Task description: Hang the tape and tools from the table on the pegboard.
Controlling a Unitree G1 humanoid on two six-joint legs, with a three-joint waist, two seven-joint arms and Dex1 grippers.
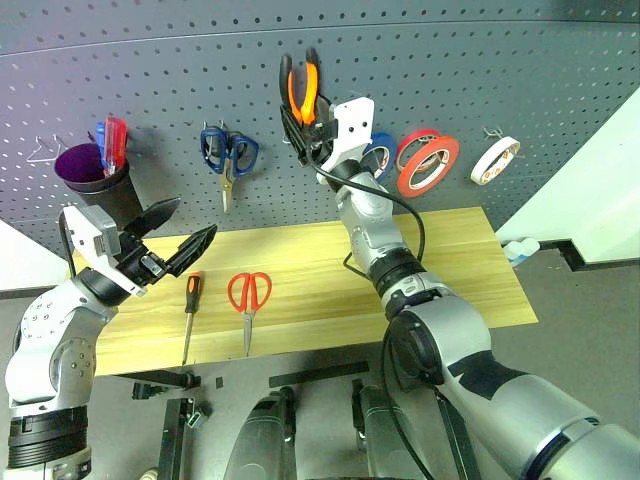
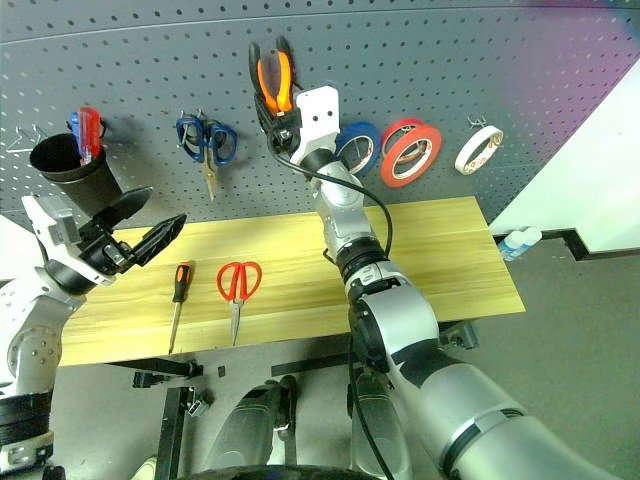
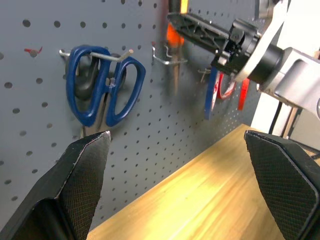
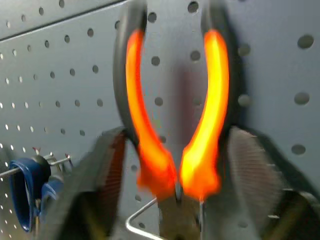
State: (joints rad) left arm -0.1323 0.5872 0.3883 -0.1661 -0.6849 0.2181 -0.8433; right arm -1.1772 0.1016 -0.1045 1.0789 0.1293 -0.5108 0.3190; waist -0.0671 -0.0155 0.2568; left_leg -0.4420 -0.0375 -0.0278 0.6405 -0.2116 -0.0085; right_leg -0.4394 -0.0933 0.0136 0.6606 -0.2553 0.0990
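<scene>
The orange-and-black pliers (image 1: 303, 88) hang handles up on a metal hook (image 4: 145, 224) of the dark grey pegboard (image 1: 150, 70). My right gripper (image 1: 300, 125) is raised to them and open, a finger on each side of the pliers' neck (image 4: 176, 200). The whitish tape (image 1: 495, 160) hangs on a hook at the right. On the wooden table (image 1: 450, 260) lie the red-handled scissors (image 1: 249, 296) and, to their left, the slim screwdriver (image 1: 189, 312). My left gripper (image 1: 188, 226) hovers open above the table's left end, empty.
Blue-handled scissors (image 1: 228, 155) hang left of the pliers. A black cup (image 1: 95, 172) holding red and blue screwdrivers sits at the far left. A blue roll (image 1: 380, 150) and red rolls (image 1: 428, 165) hang right of my right wrist. The table's right edge stands near a white wall.
</scene>
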